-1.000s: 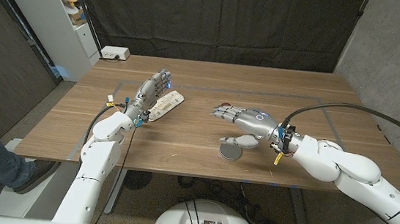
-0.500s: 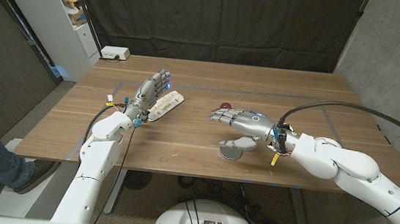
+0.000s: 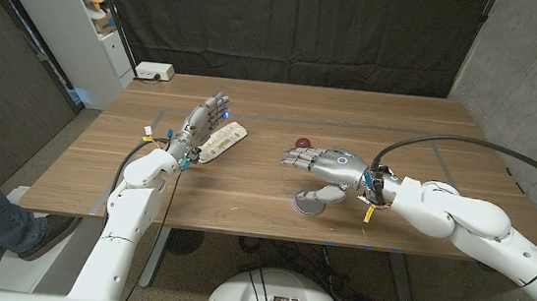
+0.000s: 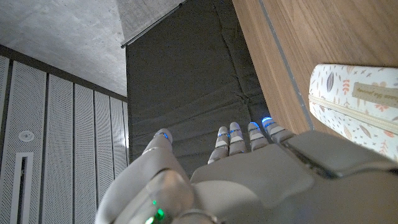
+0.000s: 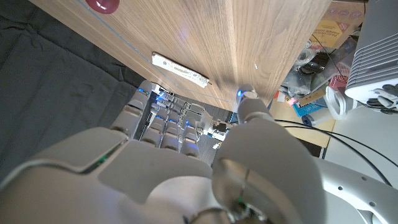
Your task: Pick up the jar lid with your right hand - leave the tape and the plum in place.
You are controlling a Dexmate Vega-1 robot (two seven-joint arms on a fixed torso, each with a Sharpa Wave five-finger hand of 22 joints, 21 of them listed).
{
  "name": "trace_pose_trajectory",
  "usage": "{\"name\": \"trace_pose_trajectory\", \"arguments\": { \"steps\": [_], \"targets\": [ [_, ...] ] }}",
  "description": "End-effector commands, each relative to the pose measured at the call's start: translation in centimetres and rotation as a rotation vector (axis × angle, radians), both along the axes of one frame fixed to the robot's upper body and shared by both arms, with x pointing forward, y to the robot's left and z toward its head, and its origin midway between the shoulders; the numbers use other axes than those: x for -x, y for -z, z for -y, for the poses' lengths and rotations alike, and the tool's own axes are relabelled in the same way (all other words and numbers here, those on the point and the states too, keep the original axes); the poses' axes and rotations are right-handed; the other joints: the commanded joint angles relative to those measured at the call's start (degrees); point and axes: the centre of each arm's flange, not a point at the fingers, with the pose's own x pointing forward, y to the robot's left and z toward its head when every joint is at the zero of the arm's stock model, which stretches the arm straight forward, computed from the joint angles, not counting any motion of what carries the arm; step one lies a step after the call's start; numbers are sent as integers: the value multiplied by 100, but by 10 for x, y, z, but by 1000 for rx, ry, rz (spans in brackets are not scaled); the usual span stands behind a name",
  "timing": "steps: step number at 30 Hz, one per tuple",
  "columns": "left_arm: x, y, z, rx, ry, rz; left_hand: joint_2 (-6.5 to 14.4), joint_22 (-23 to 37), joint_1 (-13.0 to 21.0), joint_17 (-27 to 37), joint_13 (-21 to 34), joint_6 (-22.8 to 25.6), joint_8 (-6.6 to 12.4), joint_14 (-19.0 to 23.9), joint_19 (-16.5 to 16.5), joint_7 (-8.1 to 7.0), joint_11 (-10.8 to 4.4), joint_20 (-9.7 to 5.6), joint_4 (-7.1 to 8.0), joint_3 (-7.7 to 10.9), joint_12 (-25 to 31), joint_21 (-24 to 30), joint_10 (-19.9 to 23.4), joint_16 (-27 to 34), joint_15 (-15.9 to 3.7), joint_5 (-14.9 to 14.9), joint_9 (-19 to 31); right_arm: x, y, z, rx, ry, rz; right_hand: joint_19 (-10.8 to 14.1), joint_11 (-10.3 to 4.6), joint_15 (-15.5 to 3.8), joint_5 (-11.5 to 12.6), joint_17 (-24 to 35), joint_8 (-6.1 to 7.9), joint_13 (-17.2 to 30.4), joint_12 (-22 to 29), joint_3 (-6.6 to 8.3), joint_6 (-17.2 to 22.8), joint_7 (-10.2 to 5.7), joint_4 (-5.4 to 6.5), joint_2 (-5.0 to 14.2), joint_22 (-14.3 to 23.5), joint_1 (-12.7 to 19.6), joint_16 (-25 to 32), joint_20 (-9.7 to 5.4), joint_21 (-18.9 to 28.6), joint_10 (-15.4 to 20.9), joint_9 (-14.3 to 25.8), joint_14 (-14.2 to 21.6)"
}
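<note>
1. The jar lid (image 3: pixel 310 204) lies on the wooden table (image 3: pixel 282 112) near its front edge, just below the right hand (image 3: pixel 328 166) in the head view, toward the thumb side.
2. The right hand hangs over the table with its fingers (image 3: pixel 295 155) stretched out toward the robot's left, held close side by side and apart from the thumb, which reaches down toward the lid. Whether the thumb touches the lid cannot be told from the head view.
3. The right hand grips nothing.
4. The plum (image 3: pixel 301 141) sits on the table just behind the right hand's fingertips, apart from them; in the right wrist view it shows as a dark red round thing (image 5: pixel 102 5) on the wood.
5. The left hand (image 3: pixel 202 124) is held above the left part of the table, fingers extended and close together, holding nothing.
6. A patterned pouch (image 3: pixel 222 139) lies just beside the left hand; its leaf print shows in the left wrist view (image 4: pixel 357 102).
</note>
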Motion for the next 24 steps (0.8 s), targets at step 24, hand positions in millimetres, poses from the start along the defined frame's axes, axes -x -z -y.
{"name": "trace_pose_trajectory", "arguments": {
  "steps": [24],
  "targets": [
    [2, 6, 0, 12, 1, -6, 57, 15, 4, 25, -2, 29, 20, -8, -64, 3, 21, 22, -40, -17, 26, -9, 11, 41, 47, -1, 31, -9, 16, -3, 94, 112, -70, 257, 85, 252, 60, 32, -54, 18, -36, -22, -407, -82, 87, -186, 27, 32, 7, 128, 95, -310, 28, -85]
  ]
}}
